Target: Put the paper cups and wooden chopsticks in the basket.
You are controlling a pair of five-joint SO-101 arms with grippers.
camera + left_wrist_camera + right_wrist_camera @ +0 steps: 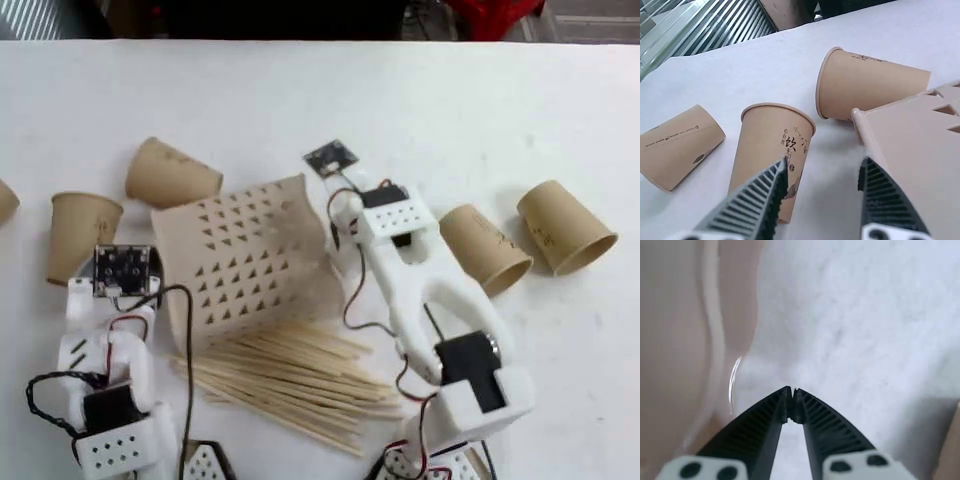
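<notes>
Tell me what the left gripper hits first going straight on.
Probably the paper cup lying with its mouth away, close before one side of the open left gripper; its midline crosses bare table toward another tipped cup. Depth unclear.

high: fixed overhead, looks down over table (300, 90) | L wrist: low + close, faces across table at 3 cups (765, 145) + basket (920, 145) corner, both shared w/ high | R wrist: v. close on table beside basket wall

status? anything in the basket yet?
Done: nothing seen. The paper cups sit outside the basket and the wooden chopsticks are piled beside it. In hand: nothing. The left claw is open by a cup lying on its side; the right claw is shut, empty, near the basket. Left: all cups and chopsticks.
</notes>
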